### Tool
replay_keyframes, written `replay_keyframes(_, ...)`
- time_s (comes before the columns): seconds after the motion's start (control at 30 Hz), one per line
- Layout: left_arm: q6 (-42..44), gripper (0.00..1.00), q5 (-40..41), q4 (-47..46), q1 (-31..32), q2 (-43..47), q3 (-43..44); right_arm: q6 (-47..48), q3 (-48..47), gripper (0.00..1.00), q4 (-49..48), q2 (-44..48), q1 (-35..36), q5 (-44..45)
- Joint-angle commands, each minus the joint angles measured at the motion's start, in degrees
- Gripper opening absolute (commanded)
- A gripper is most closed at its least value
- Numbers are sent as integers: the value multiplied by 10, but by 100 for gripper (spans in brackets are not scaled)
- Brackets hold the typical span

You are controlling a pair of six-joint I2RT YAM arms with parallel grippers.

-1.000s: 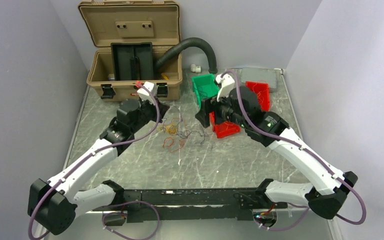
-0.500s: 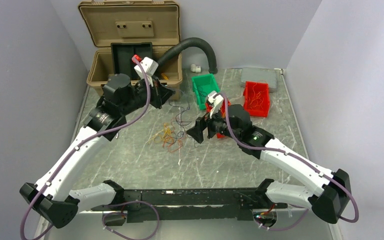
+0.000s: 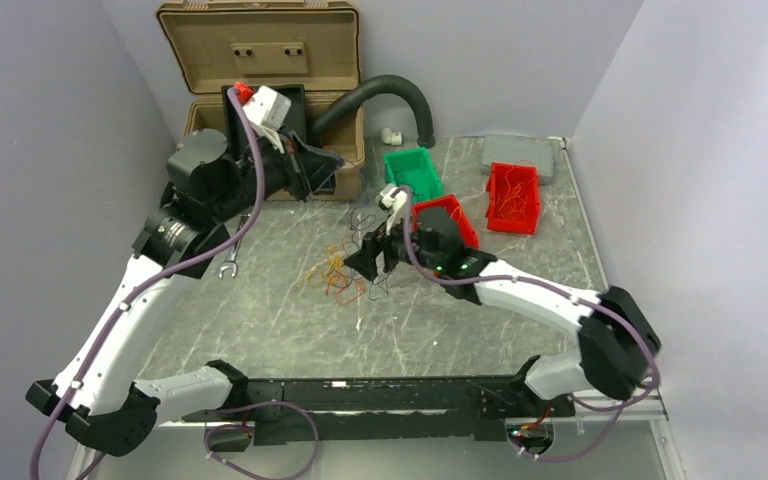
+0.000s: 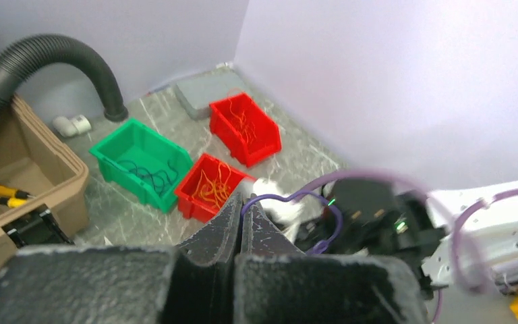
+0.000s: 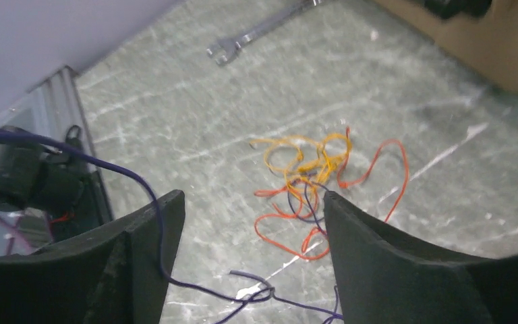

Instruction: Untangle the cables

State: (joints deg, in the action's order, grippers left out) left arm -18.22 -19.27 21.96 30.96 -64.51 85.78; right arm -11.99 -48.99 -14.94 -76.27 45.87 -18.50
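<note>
Many thin orange, yellow, red and dark cables (image 5: 303, 167) lie knotted mid-frame on the grey counter (image 5: 175, 115). My spread right claw (image 5: 251, 202) hangs above; left claw (image 4: 240, 202) is pressed together. I'd pinch one loose end.

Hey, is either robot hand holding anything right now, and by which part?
The left hand is shut on a thin dark blue wire, pinched at its fingertips; where along the wire is unclear. The right hand is open, holding nothing.
</note>
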Motion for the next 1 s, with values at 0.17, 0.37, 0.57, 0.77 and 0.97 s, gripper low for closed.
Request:
replay_keyframes(0.17, 9, 0, 232, 30, -26, 64, 69, -80, 47, 57, -68, -74, 1, 96)
replay_keyframes(0.37, 66, 0, 446, 11, -30, 150, 20, -144, 88, 34, 19, -58, -33, 161)
replay_keyframes(0.57, 85, 0, 485, 8, -30, 173, 1, -190, 120, 28, 59, -33, -77, 157)
replay_keyframes(0.77, 86, 0, 398, 6, -30, 160, -4, -159, 115, 54, 68, 3, -79, 118)
replay_keyframes(0.97, 62, 0, 290, 20, -30, 123, -15, -95, 96, 87, 46, 80, -78, 47)
